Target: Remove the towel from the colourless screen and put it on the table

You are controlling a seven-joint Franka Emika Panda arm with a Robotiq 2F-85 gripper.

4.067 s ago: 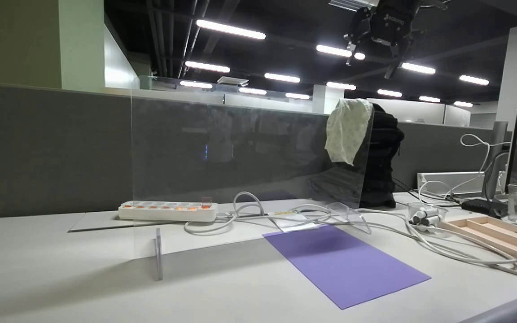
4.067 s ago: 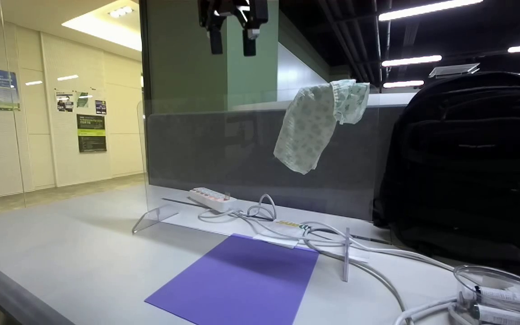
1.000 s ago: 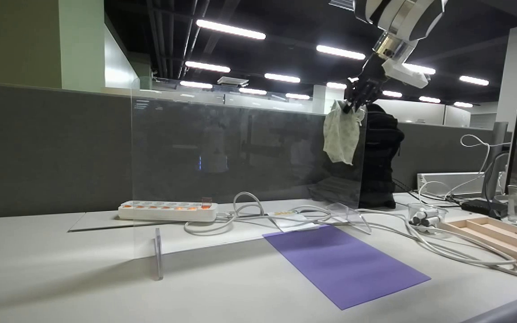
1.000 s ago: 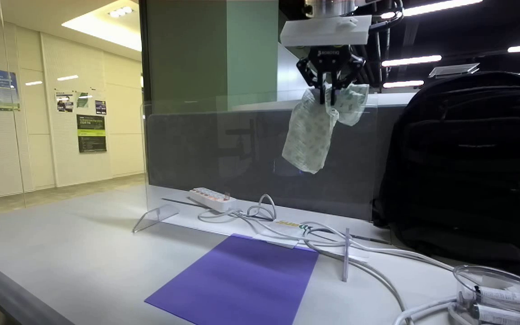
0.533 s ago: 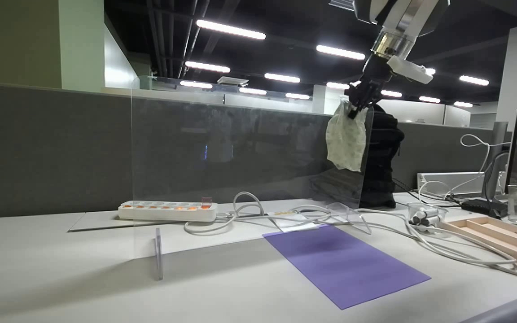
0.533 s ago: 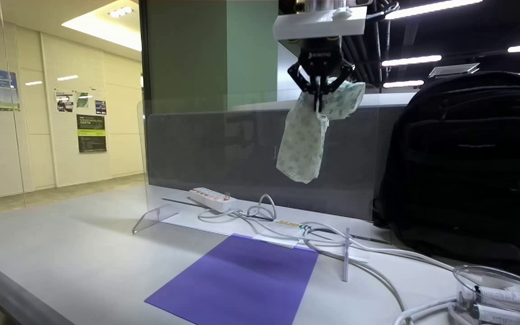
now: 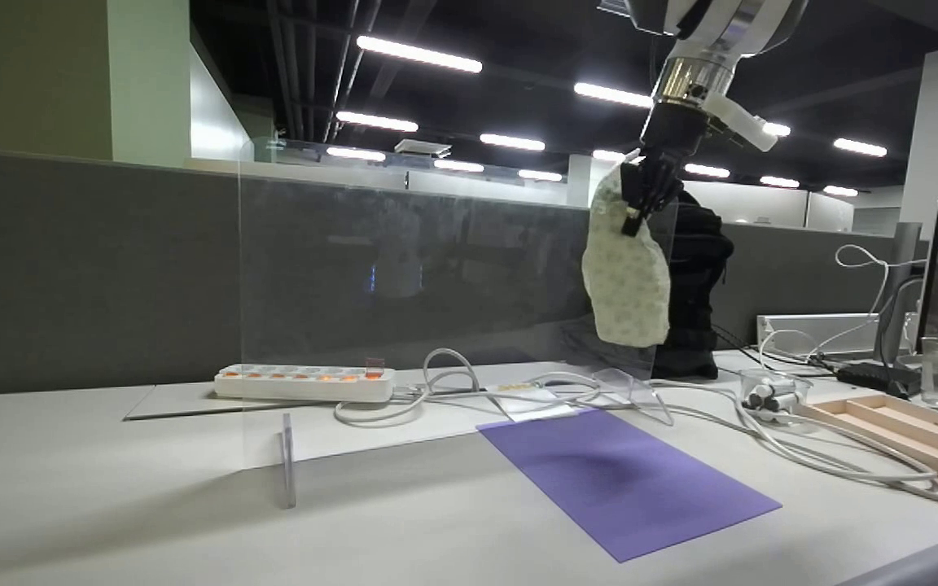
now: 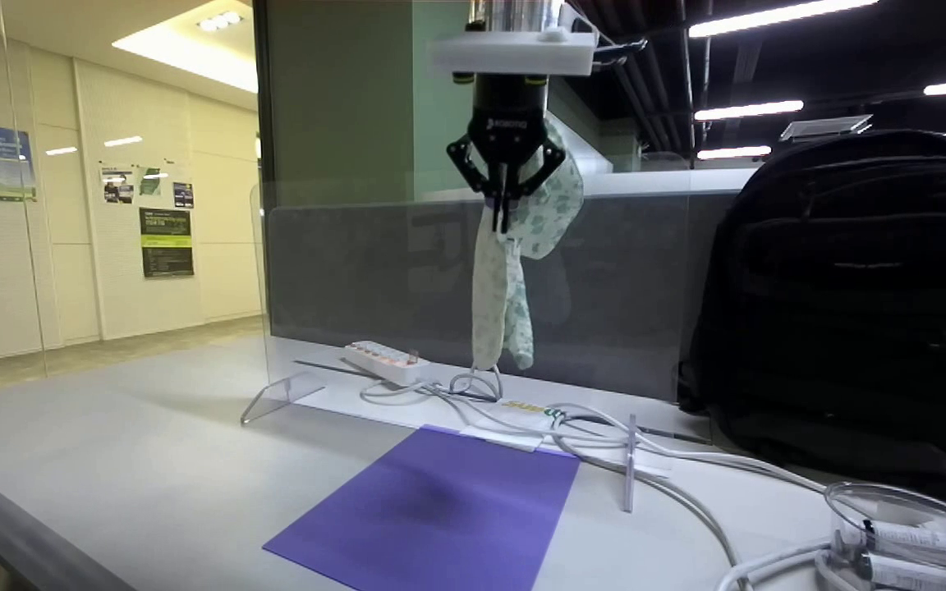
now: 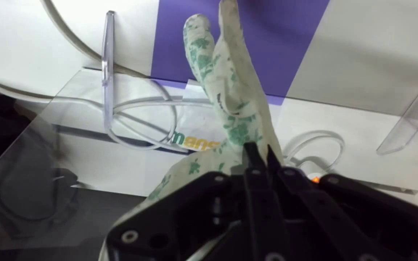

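Observation:
My gripper (image 7: 632, 227) is shut on the towel, a pale cloth (image 7: 628, 297) with green print. Its fingertips point down and pinch it partway along. Below the grip, two cloth ends hang apart (image 8: 489, 308); a bulging fold of towel rises beside the fingers, higher than the top of the colourless screen (image 7: 436, 277). Whether any cloth still touches the screen I cannot tell. In the wrist view the towel (image 9: 243, 90) runs out past the fingers above a purple mat. The screen stands upright on clear feet (image 9: 108, 65) on the white table (image 7: 151, 513).
The purple mat (image 7: 632, 488) lies in front of the screen. Behind it are a power strip (image 7: 306, 384) and white cables (image 8: 481, 377). A black backpack (image 8: 851, 312) stands beside the screen. A cup of small bottles (image 7: 774, 396) and a tan tray (image 7: 917, 439) sit farther along.
My gripper closed on the towel, then shifted left in the exterior view facing the backpack. The cloth moved with it, and its hanging ends now reach lower and spread apart.

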